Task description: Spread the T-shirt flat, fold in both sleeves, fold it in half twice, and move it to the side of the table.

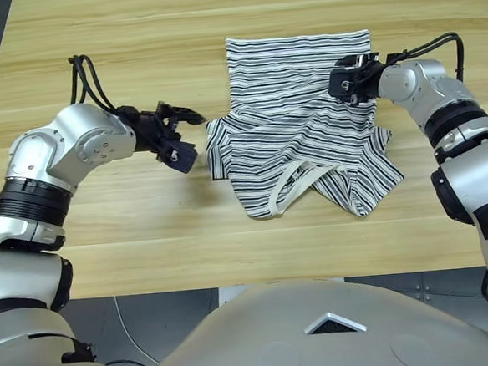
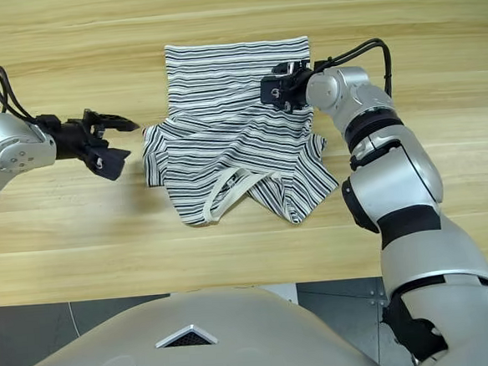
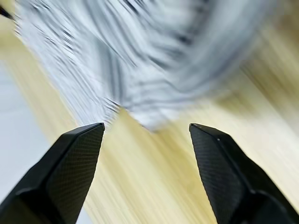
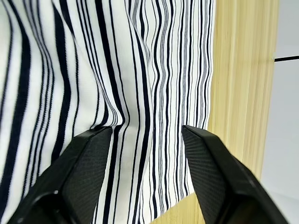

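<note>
- T-shirt (image 1: 299, 129), striped black and white, lies around the middle of the wooden counter (image 1: 131, 241), not yet spread flat.
- Its far half lies fairly smooth, with a straight hem along the far edge.
- Its near half is rumpled and bunched, and the white neckband (image 1: 288, 188) curls in a loop at the near edge.
- Cloth sticks out in folds on the left and right sides of the near half. Which folds are the sleeves is hard to tell.
- The left gripper (image 1: 192, 140) sits just to the left of the shirt's left edge, over bare wood and apart from the cloth. Its two fingers are spread wide with nothing between them.
- The right gripper (image 1: 347, 80) is over the right side of the shirt's far half, close to its right edge. Its fingers (image 4: 88, 163) are parted, and striped cloth with a slight crease runs beneath the gap. Whether the tips touch the cloth cannot be told, and no fabric is pinched.
</note>
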`<action>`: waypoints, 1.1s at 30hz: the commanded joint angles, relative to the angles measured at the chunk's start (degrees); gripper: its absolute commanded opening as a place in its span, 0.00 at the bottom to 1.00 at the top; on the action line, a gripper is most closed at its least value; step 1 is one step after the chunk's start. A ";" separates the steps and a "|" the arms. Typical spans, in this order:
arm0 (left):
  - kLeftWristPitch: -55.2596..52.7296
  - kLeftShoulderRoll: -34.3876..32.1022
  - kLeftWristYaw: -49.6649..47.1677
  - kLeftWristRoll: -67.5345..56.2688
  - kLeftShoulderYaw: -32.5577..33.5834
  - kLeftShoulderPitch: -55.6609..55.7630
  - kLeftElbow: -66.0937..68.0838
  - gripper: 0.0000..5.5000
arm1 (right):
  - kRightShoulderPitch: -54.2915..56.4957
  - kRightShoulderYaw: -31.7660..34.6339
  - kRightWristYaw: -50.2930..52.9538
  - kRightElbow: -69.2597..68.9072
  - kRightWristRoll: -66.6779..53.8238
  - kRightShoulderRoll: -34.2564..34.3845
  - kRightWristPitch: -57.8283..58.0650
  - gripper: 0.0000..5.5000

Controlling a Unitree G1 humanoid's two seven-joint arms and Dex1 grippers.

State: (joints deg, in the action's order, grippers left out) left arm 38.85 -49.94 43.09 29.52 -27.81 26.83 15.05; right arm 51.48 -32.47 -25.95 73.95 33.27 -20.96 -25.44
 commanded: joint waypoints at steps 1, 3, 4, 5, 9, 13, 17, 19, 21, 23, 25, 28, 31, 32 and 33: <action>-8.86 7.60 3.48 -8.28 0.94 -0.52 -11.26 0.62 | -3.67 -1.75 -1.97 2.12 1.94 3.18 0.30 0.51; -11.07 11.92 3.90 -7.92 -0.86 0.34 -11.68 0.62 | -3.48 -1.92 -1.66 2.33 2.19 3.34 0.47 0.51; -11.57 13.80 3.84 -7.27 -1.75 0.69 -10.68 0.62 | -3.41 -1.97 -1.56 2.41 2.25 3.40 0.54 0.51; -11.52 15.70 3.42 -6.19 -2.91 1.08 -8.45 0.62 | -3.35 -1.98 -1.51 2.46 2.26 3.47 0.58 0.51; -9.42 22.64 -0.91 -1.39 -6.76 3.70 4.56 0.62 | -3.22 -2.10 -1.30 2.79 2.43 3.92 1.00 0.51; -5.36 30.22 -8.72 3.81 -10.18 8.40 20.38 0.62 | -3.26 -2.15 -1.14 3.13 2.50 4.30 1.72 0.51; 1.49 35.81 -18.30 7.18 -12.38 11.48 31.74 0.62 | -3.22 -2.22 -0.99 3.78 2.60 5.74 3.49 0.51; 6.23 33.94 -20.52 8.93 -13.55 9.85 30.01 0.62 | -2.66 -2.13 -1.01 4.32 2.65 6.45 5.40 0.51; 9.96 28.77 -23.46 13.13 -14.32 6.72 23.32 0.62 | -1.72 -1.94 -0.68 4.98 2.76 7.11 8.09 0.51; 12.59 24.21 -23.70 13.66 -13.93 1.96 17.15 0.62 | -1.05 -1.58 -0.59 5.43 2.60 7.64 10.06 0.51; 13.43 20.76 -22.98 12.27 -13.62 -3.60 12.77 0.62 | -0.66 -1.04 -0.63 5.65 2.19 7.89 11.32 0.51; 13.96 16.19 -21.66 9.89 -13.55 -11.78 7.79 0.62 | -0.21 0.29 -1.06 5.91 1.17 8.05 13.13 0.51; 13.23 12.05 -18.88 3.79 -13.29 -19.68 -0.56 0.62 | 0.15 1.74 -0.92 6.12 0.70 7.70 14.94 0.51; 12.70 10.89 -18.11 1.85 -13.09 -21.79 -3.95 0.62 | 0.21 2.43 -1.00 6.16 0.38 7.59 15.41 0.51; 12.27 9.64 -17.32 -0.36 -12.76 -23.90 -8.25 0.62 | 0.24 3.19 -0.94 6.21 0.06 7.40 16.07 0.51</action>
State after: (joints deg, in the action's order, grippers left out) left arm 52.13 -36.87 21.96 30.58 -39.62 7.72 12.39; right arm 55.21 -29.84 -25.11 77.24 32.92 -13.37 -13.41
